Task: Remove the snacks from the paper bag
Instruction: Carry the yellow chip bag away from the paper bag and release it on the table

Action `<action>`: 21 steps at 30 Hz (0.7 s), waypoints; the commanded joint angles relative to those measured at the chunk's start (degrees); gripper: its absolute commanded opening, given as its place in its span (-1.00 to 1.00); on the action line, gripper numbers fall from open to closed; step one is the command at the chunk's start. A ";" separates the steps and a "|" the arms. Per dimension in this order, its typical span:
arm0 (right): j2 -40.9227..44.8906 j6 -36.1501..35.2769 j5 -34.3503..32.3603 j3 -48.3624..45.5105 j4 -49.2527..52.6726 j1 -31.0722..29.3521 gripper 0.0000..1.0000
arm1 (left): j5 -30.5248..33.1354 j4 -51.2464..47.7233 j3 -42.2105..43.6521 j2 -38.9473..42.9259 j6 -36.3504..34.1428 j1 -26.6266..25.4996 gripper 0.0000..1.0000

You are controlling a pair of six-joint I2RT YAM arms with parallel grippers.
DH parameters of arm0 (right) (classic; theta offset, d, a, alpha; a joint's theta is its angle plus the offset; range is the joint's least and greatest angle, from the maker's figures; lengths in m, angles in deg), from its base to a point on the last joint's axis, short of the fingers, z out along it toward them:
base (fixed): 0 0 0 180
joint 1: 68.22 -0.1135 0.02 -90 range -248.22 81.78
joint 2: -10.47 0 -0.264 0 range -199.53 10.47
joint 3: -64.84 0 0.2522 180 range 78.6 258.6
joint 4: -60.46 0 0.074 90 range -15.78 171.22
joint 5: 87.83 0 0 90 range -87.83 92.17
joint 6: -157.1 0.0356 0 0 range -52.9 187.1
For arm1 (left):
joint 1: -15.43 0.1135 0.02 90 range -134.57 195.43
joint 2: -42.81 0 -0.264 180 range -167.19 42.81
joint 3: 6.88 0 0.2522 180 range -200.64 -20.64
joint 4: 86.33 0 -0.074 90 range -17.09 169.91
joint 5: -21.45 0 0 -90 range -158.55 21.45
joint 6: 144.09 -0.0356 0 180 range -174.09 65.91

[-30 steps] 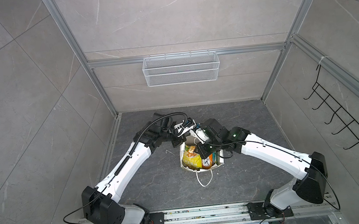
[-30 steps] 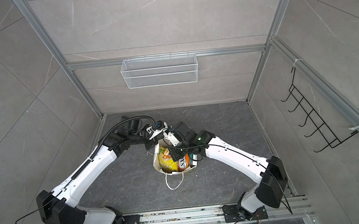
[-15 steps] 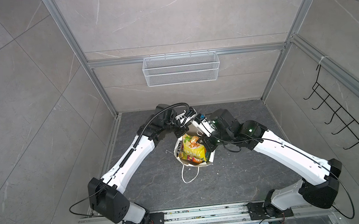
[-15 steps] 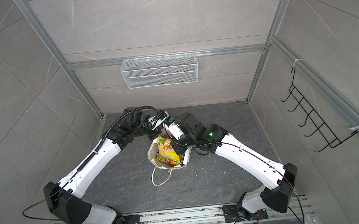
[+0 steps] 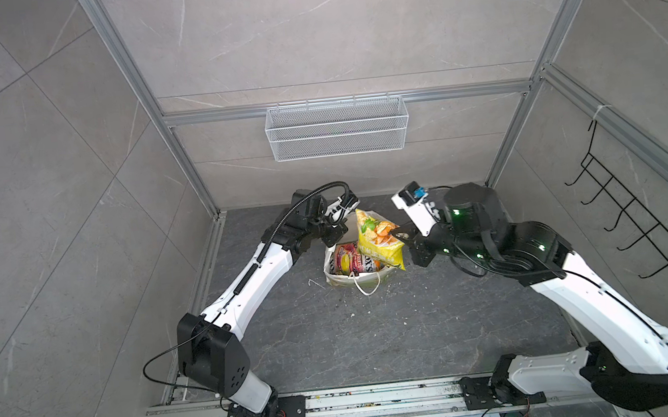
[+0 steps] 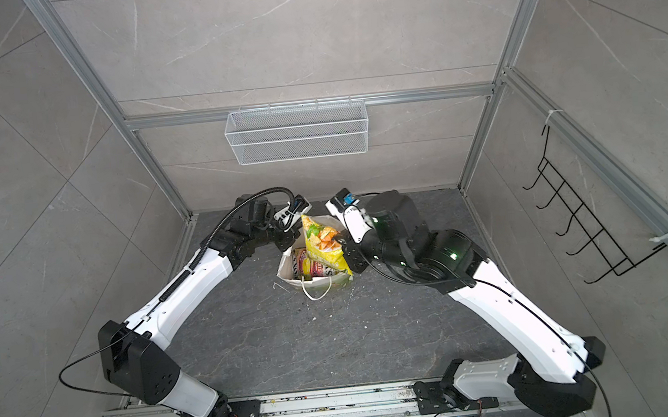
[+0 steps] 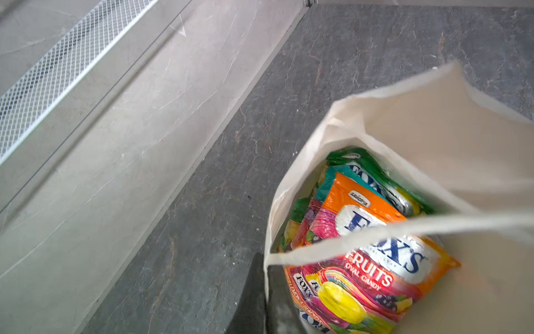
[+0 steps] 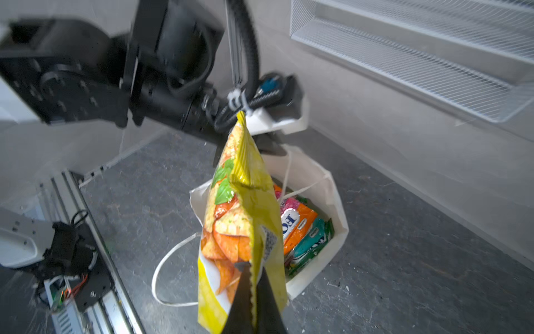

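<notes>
Now the right gripper [image 8: 252, 279] is pinching the crinkly yellow packet [image 8: 245, 208] tight over the bag [image 8: 309, 274]. The left gripper [image 7: 265, 277] is squeezing its paper rim, and flat shiny snacks [image 7: 375, 260] are lying inside.

White wire basket [image 5: 337, 134] and black hook rack [image 5: 634, 202] hang.

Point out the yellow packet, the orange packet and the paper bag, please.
yellow packet [image 8: 237, 225], right wrist view, on its printed front face.
orange packet [image 7: 372, 271], left wrist view, on its FRUITS lettering.
paper bag [image 7: 433, 130], left wrist view, on its bare inner wall.
</notes>
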 commanded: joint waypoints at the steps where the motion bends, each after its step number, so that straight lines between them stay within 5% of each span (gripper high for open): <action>1: 6.36 4.83 -3.92 -3.63 -4.66 1.25 -1.00 | -2.82 8.96 3.86 9.27 0.42 -0.18 -1.00; 8: 11.69 10.44 -8.06 -8.67 -6.57 3.74 -1.00 | -8.91 10.26 11.97 15.27 -1.17 -0.21 -1.00; 13: 11.56 15.08 -11.61 -12.57 -5.34 10.77 -1.00 | -14.36 11.05 15.99 18.62 -3.07 -0.17 -1.00; 16: 11.47 19.42 -6.45 -18.76 -8.41 18.11 -1.00 | -16.62 11.12 17.95 19.38 -4.11 -0.21 -1.00; 21: 8.97 27.25 14.69 -30.20 -19.43 32.07 -1.00 | -20.33 9.35 19.02 19.61 -4.55 -0.35 -1.00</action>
